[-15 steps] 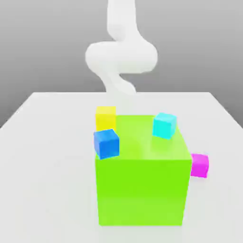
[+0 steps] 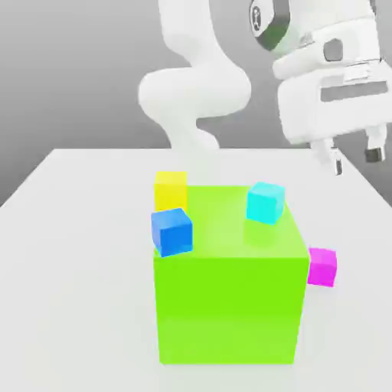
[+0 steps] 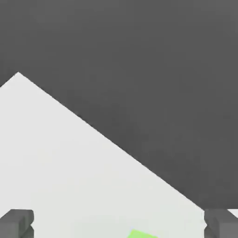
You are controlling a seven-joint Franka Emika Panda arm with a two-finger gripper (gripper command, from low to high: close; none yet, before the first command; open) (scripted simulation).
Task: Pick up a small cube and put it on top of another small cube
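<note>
Swinging into sight since a moment ago, the gripper (image 2: 354, 161) hangs wide and empty over the matte white table (image 2: 76, 253). Glossy lime block (image 2: 230, 306) dominates; the small pink cube (image 2: 322, 267) sits against its right side.

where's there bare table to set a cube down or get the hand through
Bare table spreads wide on the exterior view's left of the green block, and in front of it. The block's top is crowded: blue cube, cyan cube, yellow cube behind. The magenta cube sits tight against the block's right side, below the open gripper.
</note>
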